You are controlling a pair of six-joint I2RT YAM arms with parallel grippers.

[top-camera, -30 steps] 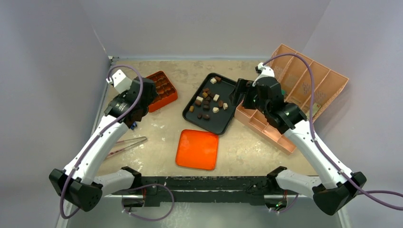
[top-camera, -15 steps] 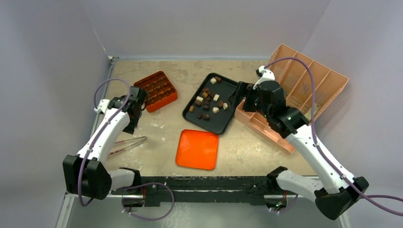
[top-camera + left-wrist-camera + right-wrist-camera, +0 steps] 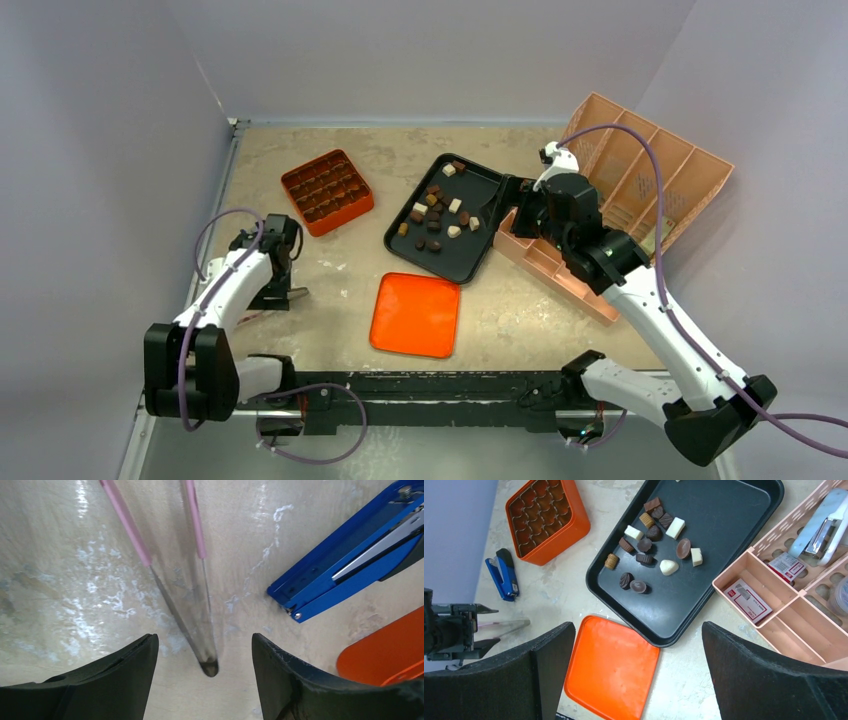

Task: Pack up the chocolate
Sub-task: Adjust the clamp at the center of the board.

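The chocolate (image 3: 436, 214) lies as several small dark, mid-brown and cream pieces on the black tray (image 3: 462, 255); the right wrist view shows the chocolate (image 3: 654, 530) on the tray (image 3: 704, 580) too. The orange compartmented box (image 3: 327, 190) sits at the back left, its cells empty. My left gripper (image 3: 202, 642) is open, low over the table, with the tip of pink-handled tweezers (image 3: 131, 530) between its jaws, untouched. My right gripper (image 3: 639, 630) hangs open and empty above the tray's right edge (image 3: 508, 200).
A flat orange lid (image 3: 415, 314) lies in front of the tray. A blue stapler (image 3: 345, 565) rests just behind the tweezers. Pink organizer trays (image 3: 555, 265) with a stapler and packets stand at the right, a larger one (image 3: 640, 175) leaning on the wall.
My left arm has drawn back from the orange box toward the near left and come down over the tweezers. The right arm has barely shifted.
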